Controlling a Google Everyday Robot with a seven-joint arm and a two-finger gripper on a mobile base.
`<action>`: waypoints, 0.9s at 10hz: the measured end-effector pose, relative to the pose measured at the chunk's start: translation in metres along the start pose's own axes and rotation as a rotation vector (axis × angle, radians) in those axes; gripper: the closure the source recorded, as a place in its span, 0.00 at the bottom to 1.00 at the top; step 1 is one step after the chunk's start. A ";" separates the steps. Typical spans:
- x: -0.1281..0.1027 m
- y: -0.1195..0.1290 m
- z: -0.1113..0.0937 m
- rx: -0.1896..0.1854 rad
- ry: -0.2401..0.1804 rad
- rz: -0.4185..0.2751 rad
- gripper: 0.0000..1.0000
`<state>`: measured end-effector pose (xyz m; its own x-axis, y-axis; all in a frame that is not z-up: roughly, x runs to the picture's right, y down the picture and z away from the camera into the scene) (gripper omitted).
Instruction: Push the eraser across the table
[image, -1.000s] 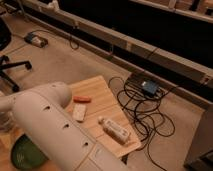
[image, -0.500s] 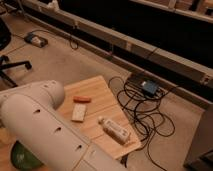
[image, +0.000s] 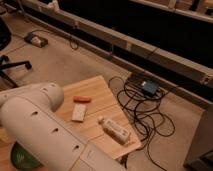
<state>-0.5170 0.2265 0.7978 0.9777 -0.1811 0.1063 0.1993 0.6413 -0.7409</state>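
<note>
Eraser (image: 79, 112), most likely the pale flat rectangular block, lies flat near the middle of the table (image: 102, 86), on the plank top, nothing touching it. Small orange-red item (image: 82, 99) sits just beside it on the far side, a narrow gap between them. White bottle-like object (image: 115, 130) lies on its side near the right-hand edge, a bit apart from the eraser. Big white arm link (image: 42, 127) fills the lower left and hides that part of the table; a green thing (image: 21, 157) peeks out below it. Gripper is out of frame, so wide or narrow cannot be told, and no contact with the eraser shows. Off the table's right edge: a tangle of cables (image: 142, 107) and a blue box (image: 149, 88) on the floor. Risks, as I judge them: a push toward the far side would run the eraser into the orange item; a push to the right could knock the bottle or send the eraser off the edge into the cables; an off-centre contact would spin the block rather than slide it.
</note>
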 end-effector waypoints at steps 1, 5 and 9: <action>-0.002 0.002 -0.002 0.007 -0.002 -0.006 0.20; -0.010 0.014 -0.012 0.031 0.002 -0.023 0.20; -0.010 0.014 -0.004 0.004 -0.004 -0.018 0.20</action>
<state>-0.5237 0.2348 0.7838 0.9743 -0.1896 0.1217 0.2167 0.6407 -0.7366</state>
